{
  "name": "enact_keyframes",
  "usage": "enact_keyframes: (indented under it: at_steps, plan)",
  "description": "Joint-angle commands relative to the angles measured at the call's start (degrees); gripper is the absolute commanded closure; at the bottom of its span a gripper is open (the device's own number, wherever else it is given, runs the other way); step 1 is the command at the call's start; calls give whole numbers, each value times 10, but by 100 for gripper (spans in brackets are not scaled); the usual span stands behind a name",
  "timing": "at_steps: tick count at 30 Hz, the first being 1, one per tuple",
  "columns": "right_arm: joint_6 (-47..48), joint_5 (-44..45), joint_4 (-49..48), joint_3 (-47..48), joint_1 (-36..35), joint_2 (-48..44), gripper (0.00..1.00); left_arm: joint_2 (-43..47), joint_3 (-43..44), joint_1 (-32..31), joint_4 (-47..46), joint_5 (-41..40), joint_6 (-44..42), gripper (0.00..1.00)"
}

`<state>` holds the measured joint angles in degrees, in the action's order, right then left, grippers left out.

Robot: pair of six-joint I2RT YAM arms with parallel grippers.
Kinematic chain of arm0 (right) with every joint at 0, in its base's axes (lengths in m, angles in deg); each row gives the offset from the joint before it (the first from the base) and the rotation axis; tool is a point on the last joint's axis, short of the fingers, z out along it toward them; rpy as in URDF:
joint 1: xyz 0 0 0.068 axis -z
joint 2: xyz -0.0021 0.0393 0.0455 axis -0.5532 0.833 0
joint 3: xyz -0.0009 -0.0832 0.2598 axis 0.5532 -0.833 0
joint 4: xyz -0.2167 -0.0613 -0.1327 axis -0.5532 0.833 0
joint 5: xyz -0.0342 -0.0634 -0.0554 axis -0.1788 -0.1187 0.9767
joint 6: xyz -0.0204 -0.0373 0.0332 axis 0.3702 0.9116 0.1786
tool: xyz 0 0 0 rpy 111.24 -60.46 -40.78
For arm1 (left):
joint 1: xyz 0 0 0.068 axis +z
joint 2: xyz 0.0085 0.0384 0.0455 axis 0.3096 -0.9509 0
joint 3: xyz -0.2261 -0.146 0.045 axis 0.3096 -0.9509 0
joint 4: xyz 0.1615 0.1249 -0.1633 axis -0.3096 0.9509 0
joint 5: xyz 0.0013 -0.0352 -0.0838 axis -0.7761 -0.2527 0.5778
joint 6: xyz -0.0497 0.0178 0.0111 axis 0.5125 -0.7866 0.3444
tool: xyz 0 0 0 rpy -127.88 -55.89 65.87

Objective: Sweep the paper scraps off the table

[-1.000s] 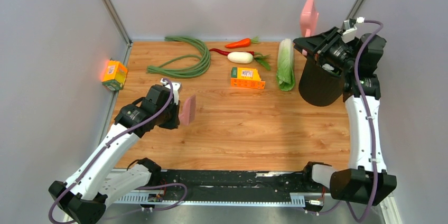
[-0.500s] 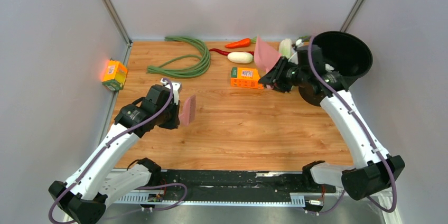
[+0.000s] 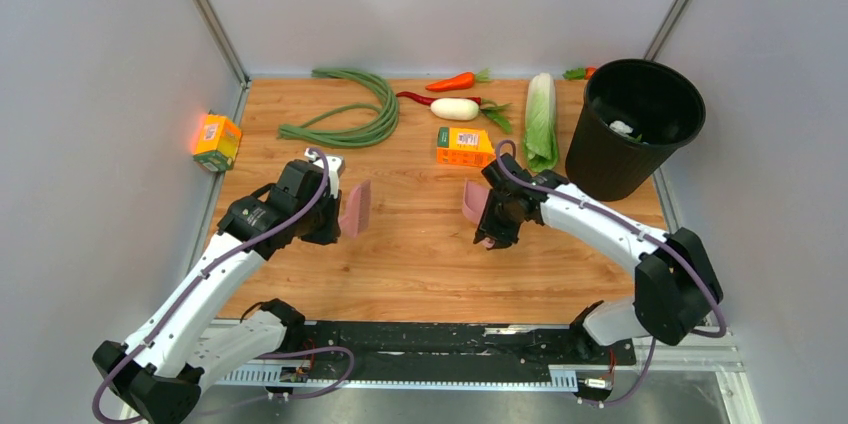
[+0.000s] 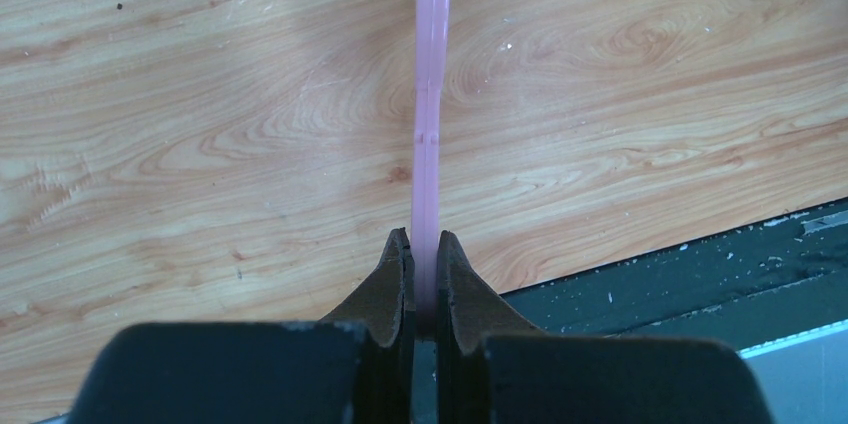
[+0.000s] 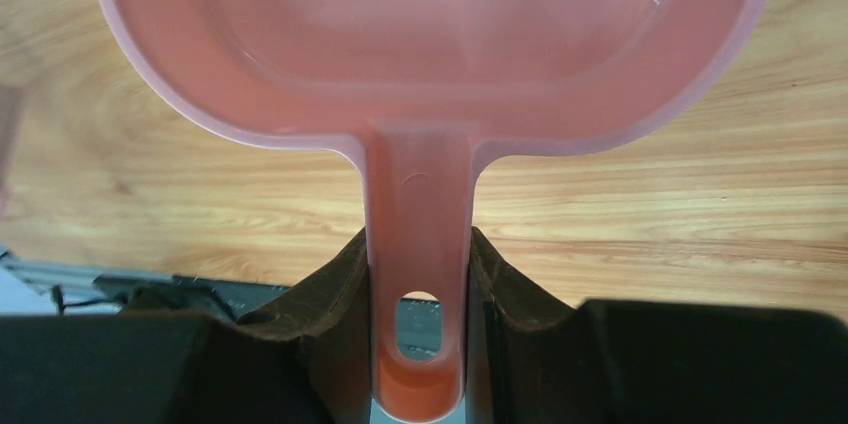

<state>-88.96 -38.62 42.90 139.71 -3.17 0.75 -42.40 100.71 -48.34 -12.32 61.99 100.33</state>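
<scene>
Left gripper (image 4: 424,249) clamped on thin pink scraper (image 4: 431,94), centre-left of top view. Right gripper (image 5: 420,274) clamped on pink dustpan (image 5: 430,34) handle, mid-frame over table (image 3: 420,264). Paper scraps (image 3: 622,128): white wad inside black bin (image 3: 600,169), upper right.

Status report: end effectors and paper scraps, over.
Left end effector shut on pink blade. Right end effector shut on dustpan. White paper scrap in bin. Path unobstructed.
</scene>
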Motion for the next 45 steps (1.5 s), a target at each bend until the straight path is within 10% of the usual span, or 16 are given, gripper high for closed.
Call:
enact_keyframes:
  at_steps: [1, 23, 31, 45]
  plan:
    - [-30, 34, -50, -11, -3, 21, 100, 2, 2, -1, -17, 1, -10, 100]
    - [165, 33, -41, 12, -18, 116, 100, -7, 0, -2, -16, 2, -8, 100]
    - [173, 1, -38, 18, -18, 112, 45, 4, -17, -2, -38, 18, 20, 100]
    - [180, 21, 86, 179, -18, 77, 7, 72, -4, -2, -144, -53, 278, 100]
